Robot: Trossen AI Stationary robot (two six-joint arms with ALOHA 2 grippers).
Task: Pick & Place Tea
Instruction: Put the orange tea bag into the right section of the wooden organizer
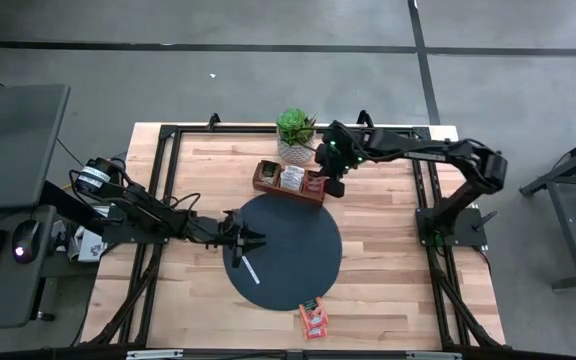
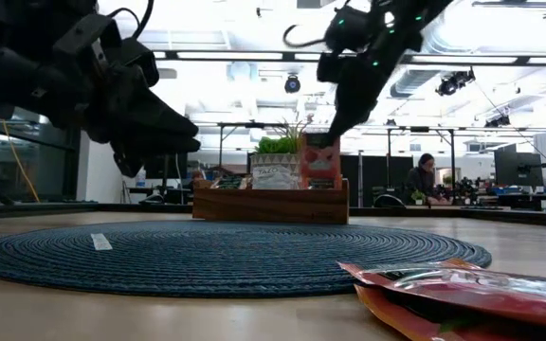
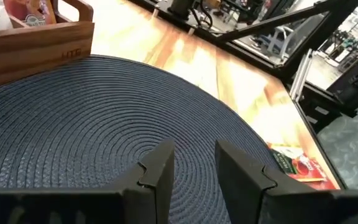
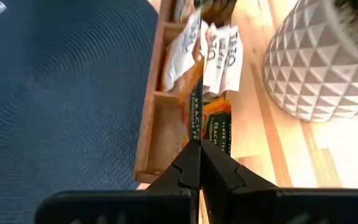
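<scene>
The right claw [image 4: 200, 163] is above the end compartment of the brown wooden compartment tray [image 1: 288, 186], at the far side of the dark round woven mat [image 1: 283, 250]. Its two fingers are pressed together on the top edge of one orange-red tea sachet [image 4: 211, 121], which hangs straight below the claw and reaches into that end compartment. In the low view this sachet [image 2: 321, 161] stands upright over the tray, directly under the right claw [image 2: 332, 131]. The middle compartment next to it holds white tea sachets [image 4: 219, 53]. A white patterned pot with a green plant [image 1: 295, 135] stands just behind the tray.

The left claw [image 1: 245, 240] hovers over the left part of the mat, well apart from the tray. Its fingers [image 3: 160, 171] stand partly apart with nothing between them. A thin white strip [image 1: 251, 271] lies on the mat just beside this claw.

Two more orange-red sachets [image 1: 314, 318] lie on the wooden bench [image 1: 388, 270] at the near edge of the mat, far from both claws. In the left wrist view they [image 3: 297, 165] show just past the mat's rim.
</scene>
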